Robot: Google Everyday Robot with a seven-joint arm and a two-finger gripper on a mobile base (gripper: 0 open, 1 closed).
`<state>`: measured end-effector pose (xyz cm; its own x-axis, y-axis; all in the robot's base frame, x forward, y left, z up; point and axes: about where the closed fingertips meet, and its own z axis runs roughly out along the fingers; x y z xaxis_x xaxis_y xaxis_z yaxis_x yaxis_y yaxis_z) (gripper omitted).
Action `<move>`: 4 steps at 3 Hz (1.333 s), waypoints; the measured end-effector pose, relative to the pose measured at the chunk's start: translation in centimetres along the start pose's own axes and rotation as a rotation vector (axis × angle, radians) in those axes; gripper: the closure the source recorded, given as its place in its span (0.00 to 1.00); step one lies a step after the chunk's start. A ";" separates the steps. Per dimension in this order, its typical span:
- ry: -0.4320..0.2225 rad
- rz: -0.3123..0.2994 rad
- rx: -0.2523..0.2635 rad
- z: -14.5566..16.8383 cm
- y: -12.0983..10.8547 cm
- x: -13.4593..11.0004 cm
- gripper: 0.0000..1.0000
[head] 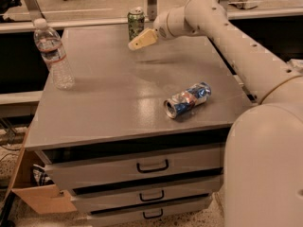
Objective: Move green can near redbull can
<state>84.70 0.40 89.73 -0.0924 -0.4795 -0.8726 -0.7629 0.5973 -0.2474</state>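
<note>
Two cans: green can [136, 23] upright, top centre; redbull can [187, 100] on its side, centre-right
Gripper [142, 39]: just beside green can; grip state cannot be told
Labels: unreadable

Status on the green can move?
Gripper close beside green can; whether it has a grasp cannot be told. Can upright at far edge; redbull can on its side near front. Bottle at left, off the path.

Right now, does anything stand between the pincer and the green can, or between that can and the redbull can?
Nothing visible does. The pincer hovers just beside the green can at the far edge. Only bare tabletop separates it from the redbull can lying on its side. The plastic bottle stands well aside.
</note>
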 end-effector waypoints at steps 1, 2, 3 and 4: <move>-0.070 0.048 0.020 2.9 -1.3 -1.0 0.00; -0.120 0.082 0.035 5.3 -2.1 -1.8 0.00; -0.137 0.109 0.058 7.1 -2.8 -2.0 0.25; -0.128 0.126 0.061 7.4 -3.0 -1.6 0.47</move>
<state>91.90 4.11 88.73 -0.1001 -0.3153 -0.9437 -0.7100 0.6871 -0.1542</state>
